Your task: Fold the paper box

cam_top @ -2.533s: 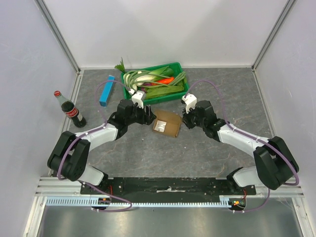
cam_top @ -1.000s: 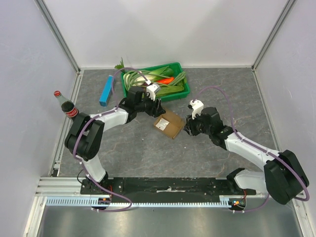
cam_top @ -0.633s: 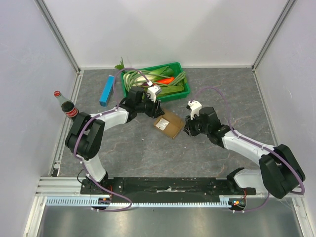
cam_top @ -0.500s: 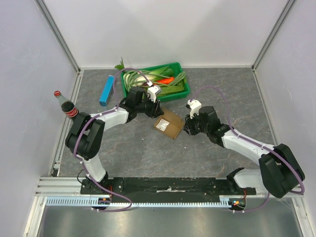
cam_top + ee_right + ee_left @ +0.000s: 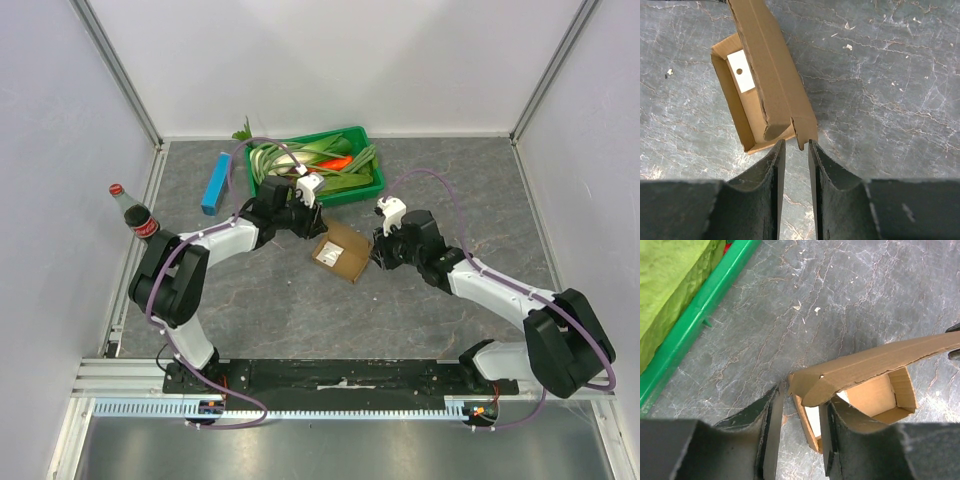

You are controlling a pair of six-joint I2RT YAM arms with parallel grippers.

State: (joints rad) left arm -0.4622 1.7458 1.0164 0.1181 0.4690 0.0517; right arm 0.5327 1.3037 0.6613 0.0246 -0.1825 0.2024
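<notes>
Brown cardboard paper box (image 5: 341, 251), flaps half up, sits on the grey stone table (image 5: 300, 310) between your claws, long axis running one to the other. Your left gripper (image 5: 801, 401) stands half-open astride its far corner. Your right gripper (image 5: 795, 146) is narrow, flap tip between fingers, unpinched. Neither is nearer.

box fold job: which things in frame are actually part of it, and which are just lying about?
Part of the job:
- paper box
- left gripper, fingers either side of the box's corner
- right gripper, at the tip of its flap

Lying about:
- green tray of vegetables
- blue box
- cola bottle
- white card, inside the paper box
</notes>
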